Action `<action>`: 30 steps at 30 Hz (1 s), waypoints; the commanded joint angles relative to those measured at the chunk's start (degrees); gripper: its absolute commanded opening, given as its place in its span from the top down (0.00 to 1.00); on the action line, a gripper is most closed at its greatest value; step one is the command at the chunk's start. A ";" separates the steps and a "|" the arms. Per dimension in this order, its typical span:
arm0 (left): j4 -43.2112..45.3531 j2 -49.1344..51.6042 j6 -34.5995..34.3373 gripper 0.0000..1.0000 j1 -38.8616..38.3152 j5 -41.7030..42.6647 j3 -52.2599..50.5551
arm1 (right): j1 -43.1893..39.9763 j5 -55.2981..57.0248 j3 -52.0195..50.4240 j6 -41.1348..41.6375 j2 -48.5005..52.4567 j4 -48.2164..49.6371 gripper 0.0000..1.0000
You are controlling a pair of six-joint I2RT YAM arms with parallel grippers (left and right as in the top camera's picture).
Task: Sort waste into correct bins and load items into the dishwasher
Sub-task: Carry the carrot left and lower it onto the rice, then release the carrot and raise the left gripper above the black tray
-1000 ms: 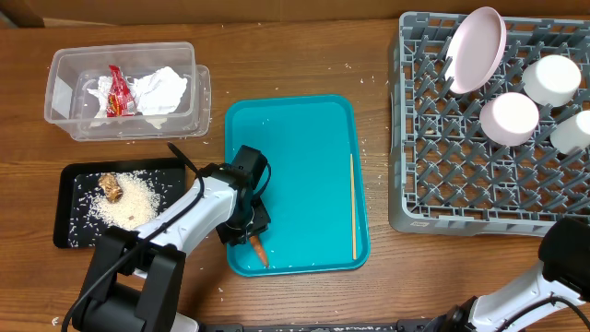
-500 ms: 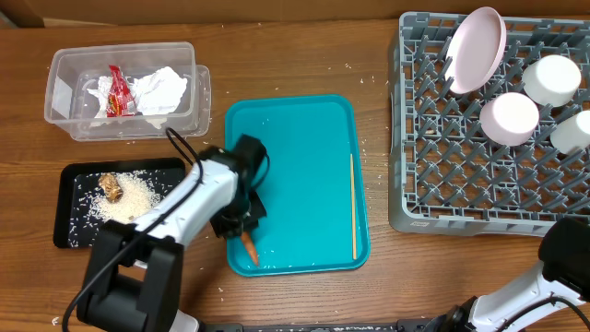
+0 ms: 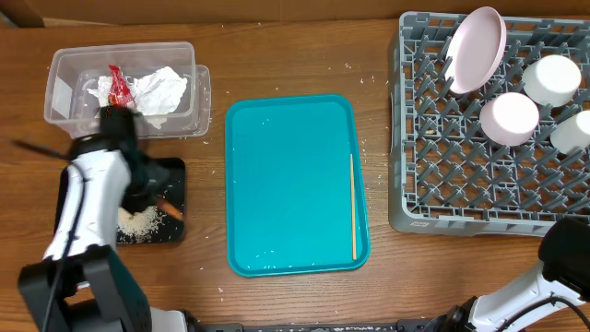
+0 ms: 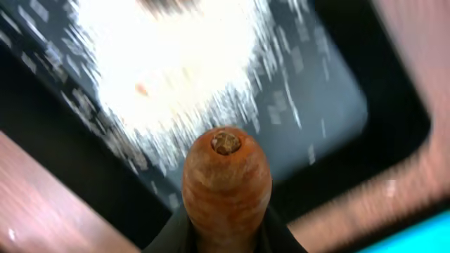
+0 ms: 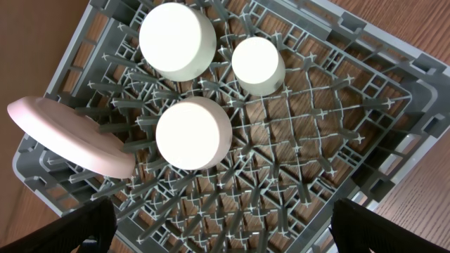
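Your left gripper (image 3: 152, 195) is nearly closed, its jaws clamped on the thick end of the carrot (image 4: 226, 179), which sticks out past the fingertips. From overhead, the carrot's tip points toward the right side of the black tray (image 3: 173, 175), and the left wrist view looks down past the carrot's cut end onto the tray floor and the white rice (image 3: 138, 219) scattered there; that view is blurred, so you cannot tell whether the carrot touches the tray. Just behind the tray, the clear tub (image 3: 64, 69) holds the red wrapper (image 3: 117, 85) and the crumpled tissue (image 3: 161, 90). The teal tray (image 3: 290, 184) sits in the middle of the table with only the thin wooden stick (image 3: 352, 207) along its right edge. Your right gripper (image 5: 221, 211) is spread fully wide with nothing between the fingers, looking down on the grey dish rack (image 3: 442, 184). In the rack, the plate (image 5: 70, 137) leans on edge, with two bowls (image 5: 193, 133) and the cup (image 5: 258, 65) upside down beside it.
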 commanded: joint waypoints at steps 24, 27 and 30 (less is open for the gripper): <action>18.40 -0.83 7.43 0.65 8.02 -5.86 -9.42 | 0.00 -0.13 0.33 0.28 -0.52 0.17 0.00; 18.60 -0.83 7.45 0.48 8.00 -5.84 -9.42 | 0.00 -0.13 0.33 0.28 -0.52 0.17 0.00; 18.53 -0.87 8.59 0.44 7.96 -5.22 -8.90 | 0.00 -0.13 0.33 0.28 -0.52 0.17 0.00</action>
